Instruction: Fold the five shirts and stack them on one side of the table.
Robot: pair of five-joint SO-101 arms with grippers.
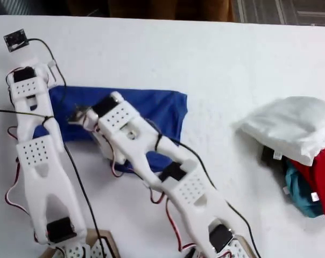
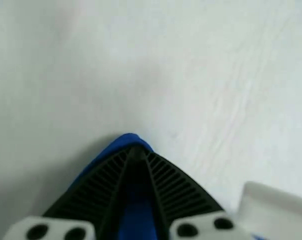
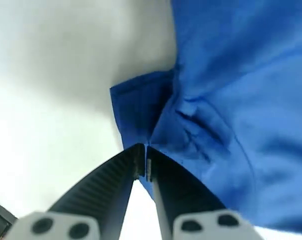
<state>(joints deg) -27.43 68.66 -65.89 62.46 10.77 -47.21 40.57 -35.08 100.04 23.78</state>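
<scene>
Two claws, both clamped on the blue shirt! The wrist views catch it: the left claw squeezes blue cloth between closed fingers, and the right claw nips a folded edge. From above the arms hide both grips. The shirt lies left-centre on the table, with the pile of shirts at the right, cut off.

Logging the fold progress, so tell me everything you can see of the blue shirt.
The blue shirt is soft, plain cloth, lying mostly flat on the white table under both arms. The left end effector pinches one edge; the right end effector is shut on a folded hem.
</scene>
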